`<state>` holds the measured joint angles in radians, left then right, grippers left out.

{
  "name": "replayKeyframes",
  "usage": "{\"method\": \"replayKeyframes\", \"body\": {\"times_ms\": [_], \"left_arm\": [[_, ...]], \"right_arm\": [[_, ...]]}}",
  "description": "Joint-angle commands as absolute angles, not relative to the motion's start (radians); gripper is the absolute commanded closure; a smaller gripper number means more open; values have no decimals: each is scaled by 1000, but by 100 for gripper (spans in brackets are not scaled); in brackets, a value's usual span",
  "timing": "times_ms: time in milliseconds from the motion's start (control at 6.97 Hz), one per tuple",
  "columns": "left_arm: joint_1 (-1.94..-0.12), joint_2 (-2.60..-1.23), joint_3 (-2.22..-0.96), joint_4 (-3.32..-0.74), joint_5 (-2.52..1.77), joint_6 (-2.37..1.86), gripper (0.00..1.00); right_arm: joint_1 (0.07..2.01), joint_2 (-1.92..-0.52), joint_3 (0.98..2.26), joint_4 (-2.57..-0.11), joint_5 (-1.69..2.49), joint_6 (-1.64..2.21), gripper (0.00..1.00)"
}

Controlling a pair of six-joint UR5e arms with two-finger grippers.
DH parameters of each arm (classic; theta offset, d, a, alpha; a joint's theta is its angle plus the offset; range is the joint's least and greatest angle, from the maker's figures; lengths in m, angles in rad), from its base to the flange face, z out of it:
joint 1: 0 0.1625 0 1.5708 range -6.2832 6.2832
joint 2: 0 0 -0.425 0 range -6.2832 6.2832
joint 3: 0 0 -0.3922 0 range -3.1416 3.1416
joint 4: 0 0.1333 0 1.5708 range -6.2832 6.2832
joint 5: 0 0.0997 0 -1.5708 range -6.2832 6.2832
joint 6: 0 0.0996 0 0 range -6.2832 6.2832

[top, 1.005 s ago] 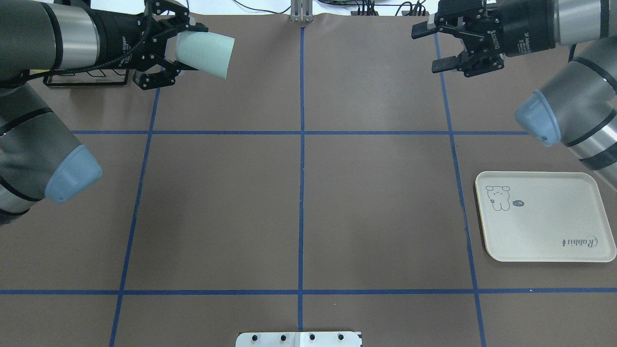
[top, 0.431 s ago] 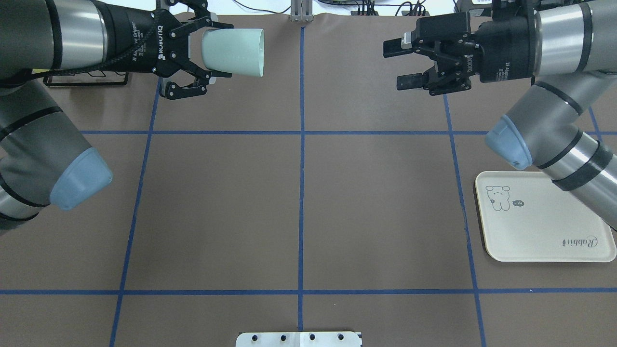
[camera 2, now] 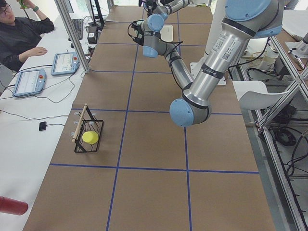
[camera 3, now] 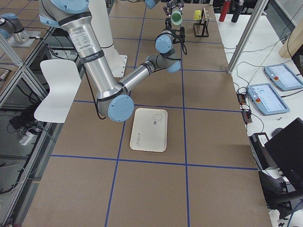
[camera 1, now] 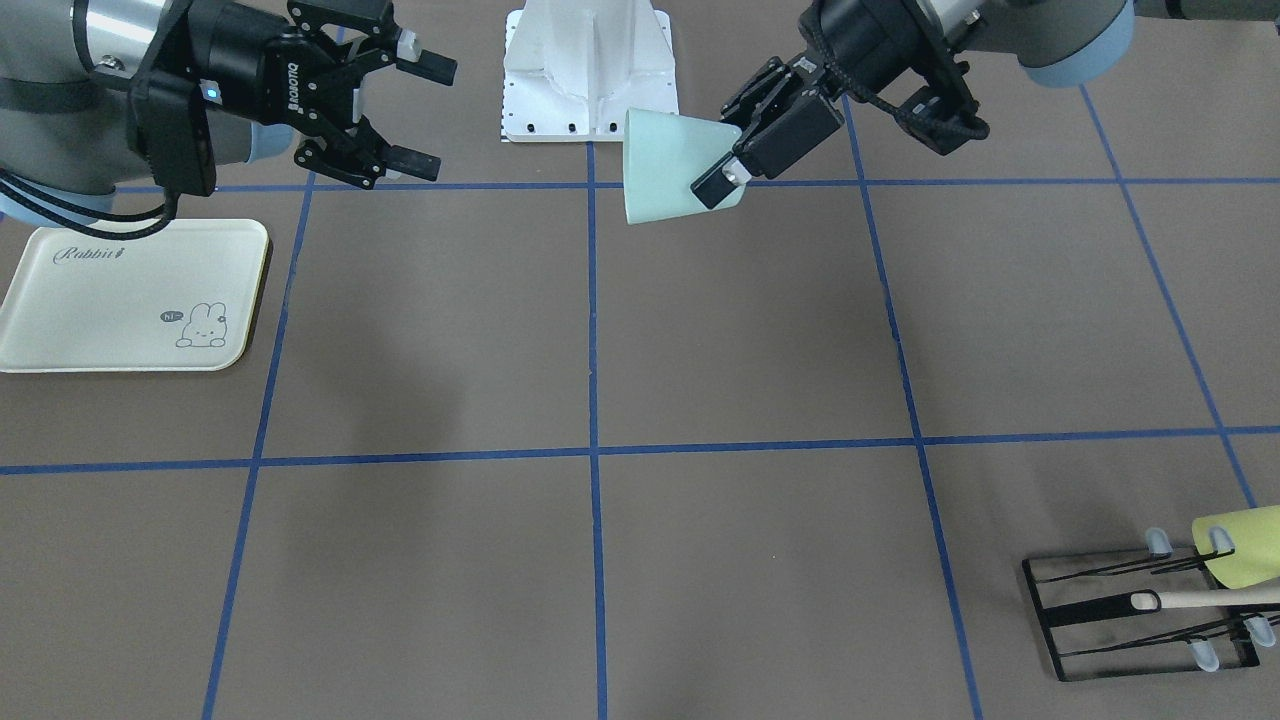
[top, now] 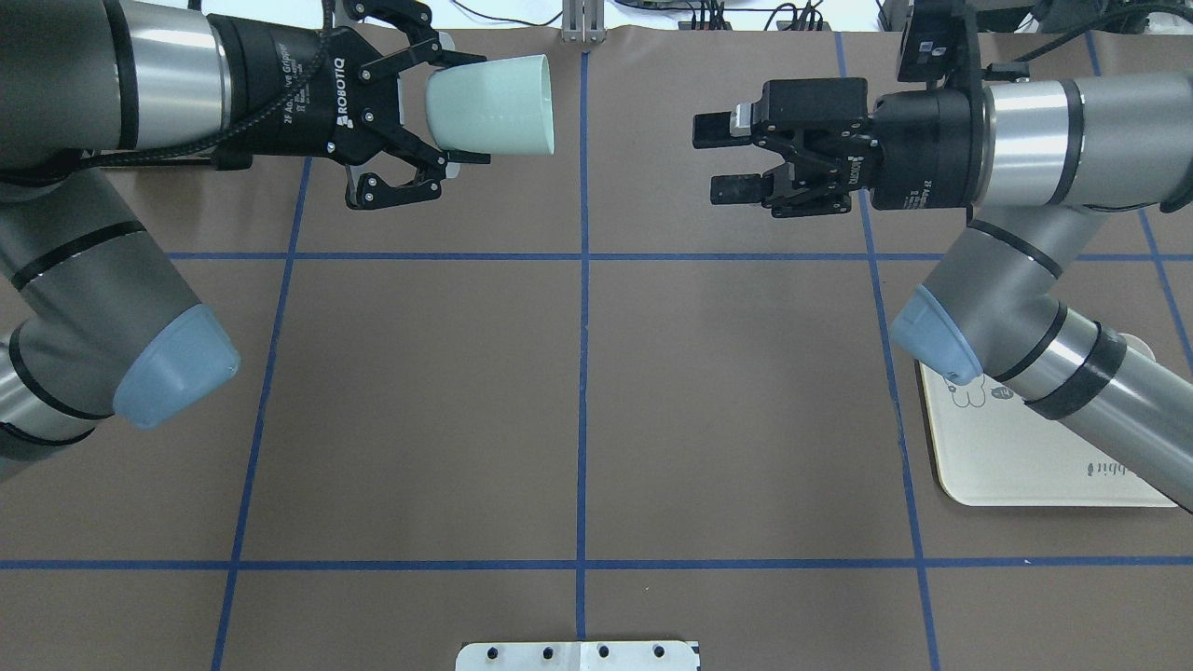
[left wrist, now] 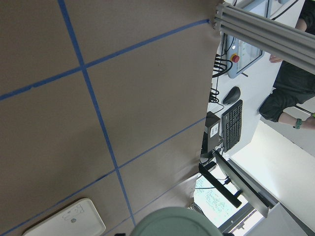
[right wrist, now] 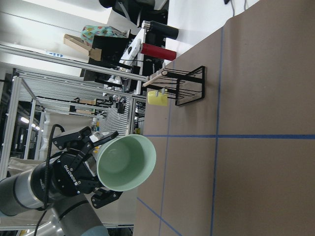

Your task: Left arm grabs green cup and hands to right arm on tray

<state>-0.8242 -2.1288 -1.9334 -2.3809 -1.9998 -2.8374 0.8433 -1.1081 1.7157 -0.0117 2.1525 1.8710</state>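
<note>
Black left gripper [top: 461,107] clamping smooth tapered green cup [top: 499,98], right gripper [top: 718,158] agape

Two arms [top: 121,75] [top: 1072,130], one green cup [top: 489,102], one yellow cup [camera 1: 1240,545], one tray [camera 1: 100,310], one rack [camera 1: 1090,606]

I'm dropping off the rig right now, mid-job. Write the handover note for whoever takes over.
Left pincer: shut on the green cup, held sideways in the air, mouth toward the right pincer.
Right pincer: open, holding nothing, facing the cup across a gap.
Tray: on the table on the robot's right, cup not on it.
Done: cup grabbed and lifted.
Left: pass cup to right pincer, then set it on the tray.
</note>
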Motion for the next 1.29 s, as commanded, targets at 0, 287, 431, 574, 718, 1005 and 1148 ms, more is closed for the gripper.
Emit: {"method": "replayKeyframes", "body": {"times_ms": [0, 287, 431, 574, 718, 1005, 1148], "left_arm": [[-812, -2158, -1934, -2382, -1996, -2922, 79], [-787, -2181, -1931, -2382, -1991, -2982, 79], [-782, -2187, -1930, -2382, -1988, -2984, 79], [-772, -2187, -1928, -2382, -1988, -2982, 79], [-767, -2189, -1924, -2382, -1987, -2984, 79], [-752, -2191, -1922, -2382, -1988, -2982, 79], [-750, -2189, -1922, -2382, -1988, -2981, 79]], "right_arm": [[789, -1106, 1713, -6, 2096, 1835, 8], [764, -1108, 1712, -6, 2073, 1778, 12], [762, -1106, 1712, -8, 2072, 1776, 14], [761, -1100, 1712, -8, 2071, 1772, 15], [761, -1098, 1710, -8, 2071, 1770, 15], [762, -1097, 1707, -9, 2069, 1770, 18], [762, -1098, 1706, -9, 2069, 1770, 18]]}}
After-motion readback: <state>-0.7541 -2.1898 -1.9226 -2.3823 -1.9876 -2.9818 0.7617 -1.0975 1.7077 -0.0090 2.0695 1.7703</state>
